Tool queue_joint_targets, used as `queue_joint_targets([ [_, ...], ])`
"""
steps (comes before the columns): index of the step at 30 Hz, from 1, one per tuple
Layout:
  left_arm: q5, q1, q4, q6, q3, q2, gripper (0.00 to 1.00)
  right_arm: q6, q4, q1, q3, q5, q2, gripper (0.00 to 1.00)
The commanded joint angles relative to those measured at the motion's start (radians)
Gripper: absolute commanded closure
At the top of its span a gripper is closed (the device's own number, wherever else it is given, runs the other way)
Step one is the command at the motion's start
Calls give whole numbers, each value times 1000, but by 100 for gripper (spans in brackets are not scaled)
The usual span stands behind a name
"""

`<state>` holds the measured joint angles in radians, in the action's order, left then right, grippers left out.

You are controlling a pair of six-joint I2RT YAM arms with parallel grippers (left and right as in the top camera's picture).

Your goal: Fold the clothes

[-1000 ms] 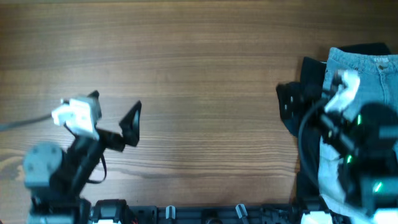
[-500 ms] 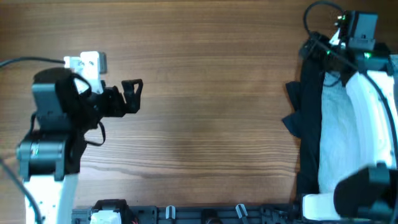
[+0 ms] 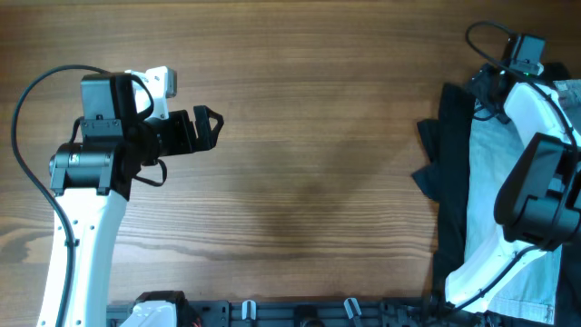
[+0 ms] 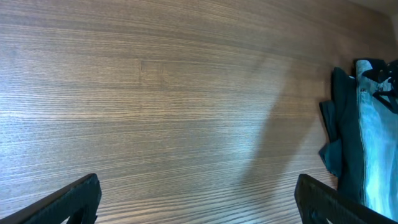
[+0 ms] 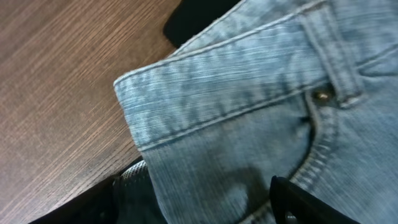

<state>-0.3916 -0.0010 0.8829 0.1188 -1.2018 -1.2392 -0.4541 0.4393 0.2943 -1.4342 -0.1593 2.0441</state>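
The light blue denim shorts [image 3: 486, 191] lie at the table's right edge on top of black garments [image 3: 449, 154]. In the right wrist view the waistband corner [image 5: 217, 93] with a belt loop, rivet and pocket seam fills the frame. My right gripper [image 5: 199, 208] is open and hangs just above the denim below the waistband, holding nothing. In the overhead view it is at the shorts' far left corner [image 3: 490, 86]. My left gripper [image 3: 207, 127] is open and empty over bare wood at the left. Its wrist view [image 4: 199, 208] shows the shorts [image 4: 376, 137] far off.
The black garments show beside the shorts in the left wrist view [image 4: 341, 137]. A black mesh fabric [image 5: 134, 180] lies under the denim's edge. The wooden table [image 3: 309, 163] stretches between the arms. A cable loops above the right wrist [image 3: 481, 36].
My right arm has stretched out towards the table's far right corner, to the shorts' waistband. My left arm has lowered and shifted slightly right, its gripper pointing right.
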Motion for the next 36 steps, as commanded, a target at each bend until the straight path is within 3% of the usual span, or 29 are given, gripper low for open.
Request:
queue_joint_targets([
  [1, -19, -4, -3, 17, -12, -5, 0, 83, -21, -8, -12, -17, 64, 20],
  [4, -19, -4, -3, 17, -12, -5, 0, 143, -10, -14, -12, -60, 108, 23],
  [6, -19, -4, -3, 18, -12, -5, 0, 138, -2, -14, -13, -111, 98, 39],
  [8, -19, -4, -3, 18, -12, -5, 0, 138, 16, -14, -15, -115, 59, 67],
  [13, -19, -4, -3, 17, -12, -5, 0, 106, 37, -13, -15, -114, -122, 95],
  [14, -19, -3, -3, 17, -13, -5, 0, 106, 41, -13, -15, -114, -158, 96],
  [17, -19, 2, -7, 17, -25, 12, 0, 119, 47, -14, -15, -89, -320, 96],
  [21, -20, 84, 2, 25, -110, 98, 0, 166, 53, -92, -15, 194, -540, 96],
  [24, -19, 230, 13, 24, -222, 222, 0, 156, 98, -415, -15, 246, -621, 95],
  [28, -16, 359, 13, 24, -275, 344, 0, 53, 52, -932, -15, 227, -523, 94],
  [29, -11, 376, 13, 24, -277, 367, 0, 43, 33, -1046, -15, 228, -476, 84],
  [31, 3, 392, 14, 24, -277, 401, 0, 83, 24, -1218, -15, 171, -401, 39],
  [33, 3, 392, 24, 24, -277, 402, 0, 114, 63, -1266, -19, 0, -409, 31],
  [36, -6, 389, 60, 23, -277, 365, 0, 106, 159, -1216, -59, -138, -507, 23],
])
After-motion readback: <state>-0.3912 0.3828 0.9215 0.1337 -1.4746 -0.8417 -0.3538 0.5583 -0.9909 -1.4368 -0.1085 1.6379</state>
